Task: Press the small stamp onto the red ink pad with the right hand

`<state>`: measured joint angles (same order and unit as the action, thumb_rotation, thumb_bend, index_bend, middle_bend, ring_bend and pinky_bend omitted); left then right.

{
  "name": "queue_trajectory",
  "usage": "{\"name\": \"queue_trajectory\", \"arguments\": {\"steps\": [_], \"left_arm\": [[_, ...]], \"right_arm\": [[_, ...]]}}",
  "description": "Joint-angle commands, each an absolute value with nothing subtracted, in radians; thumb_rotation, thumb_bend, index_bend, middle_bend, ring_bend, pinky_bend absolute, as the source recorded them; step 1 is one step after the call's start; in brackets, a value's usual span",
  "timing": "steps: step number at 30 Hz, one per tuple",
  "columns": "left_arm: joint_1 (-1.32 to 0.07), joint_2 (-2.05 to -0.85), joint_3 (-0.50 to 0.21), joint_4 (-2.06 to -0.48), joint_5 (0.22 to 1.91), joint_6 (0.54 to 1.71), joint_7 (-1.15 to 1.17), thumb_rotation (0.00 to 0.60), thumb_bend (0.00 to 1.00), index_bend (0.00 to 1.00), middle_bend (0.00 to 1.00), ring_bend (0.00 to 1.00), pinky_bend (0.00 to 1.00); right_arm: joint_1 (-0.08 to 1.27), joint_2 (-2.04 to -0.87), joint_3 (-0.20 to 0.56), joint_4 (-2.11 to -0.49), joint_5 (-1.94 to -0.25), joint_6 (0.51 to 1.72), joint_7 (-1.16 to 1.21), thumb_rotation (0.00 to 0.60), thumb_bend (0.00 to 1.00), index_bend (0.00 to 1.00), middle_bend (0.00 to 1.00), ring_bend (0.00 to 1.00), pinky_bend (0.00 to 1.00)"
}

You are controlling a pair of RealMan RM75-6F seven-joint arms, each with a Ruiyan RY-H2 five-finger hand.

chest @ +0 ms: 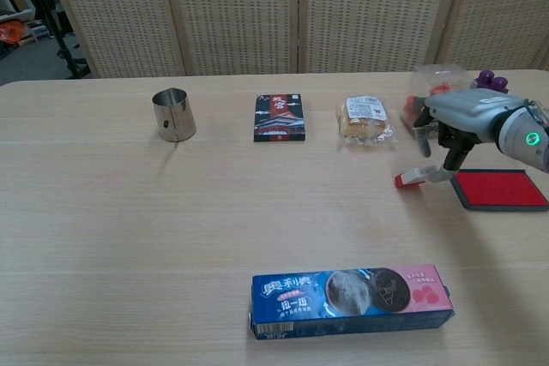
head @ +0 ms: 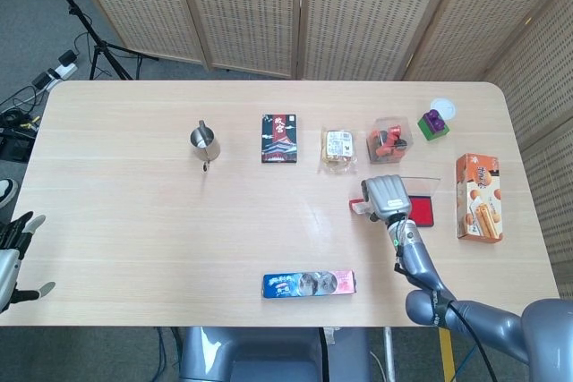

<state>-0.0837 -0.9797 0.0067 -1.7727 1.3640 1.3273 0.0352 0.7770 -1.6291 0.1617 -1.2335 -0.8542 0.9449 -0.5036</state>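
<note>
A: Stamp location?
B: The stamp (chest: 413,177) lies tipped on its side on the table (chest: 171,229), red end pointing left, just left of the red ink pad (chest: 500,189) and not on it.
A: Right hand?
B: The right hand (chest: 455,122) hangs over the stamp, fingers curled down. A fingertip (chest: 447,168) meets the stamp's pale end; I cannot tell whether it grips.
A: Left hand?
B: The left hand (head: 12,252) sits at the table's near-left edge, fingers spread, holding nothing.
</note>
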Motion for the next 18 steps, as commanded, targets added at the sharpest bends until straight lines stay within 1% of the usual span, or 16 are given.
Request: {"name": "queue_trajectory", "arguments": {"steps": [1, 4, 8, 12, 18], "left_arm": [[-0.084, -0.979, 0.007, -1.773, 1.364, 1.327, 0.035, 0.600, 0.14, 0.00, 0.00, 0.00, 0.00], [-0.084, -0.979, 0.007, -1.773, 1.364, 1.327, 0.033, 0.600, 0.14, 0.00, 0.00, 0.00, 0.00], [-0.085, -0.978, 0.007, -1.772, 1.363, 1.325, 0.031, 0.600, 0.14, 0.00, 0.00, 0.00, 0.00], [-0.085, -0.977, 0.007, -1.773, 1.364, 1.324, 0.029, 0.600, 0.14, 0.00, 0.00, 0.00, 0.00], [-0.084, -0.975, 0.007, -1.772, 1.364, 1.325, 0.025, 0.600, 0.13, 0.00, 0.00, 0.00, 0.00]], "right_arm": [[0.779, -1.651, 0.181, -1.202, -0.870, 0.965, -0.489, 0.600, 0.15, 0.56, 1.00, 1.00, 1.00], [0.780, -1.675, 0.196, -1.167, -0.893, 0.989, -0.470, 0.600, 0.11, 0.56, 1.00, 1.00, 1.00], [0.778, -1.704, 0.226, -1.138, -0.939, 1.035, -0.420, 0.600, 0.05, 0.51, 1.00, 1.00, 1.00], [0.777, -1.711, 0.240, -1.131, -0.969, 1.054, -0.402, 0.600, 0.05, 0.50, 1.00, 1.00, 1.00], [0.771, -1.683, 0.250, -1.178, -0.986, 1.071, -0.413, 0.600, 0.05, 0.49, 0.99, 1.00, 1.00]]}}
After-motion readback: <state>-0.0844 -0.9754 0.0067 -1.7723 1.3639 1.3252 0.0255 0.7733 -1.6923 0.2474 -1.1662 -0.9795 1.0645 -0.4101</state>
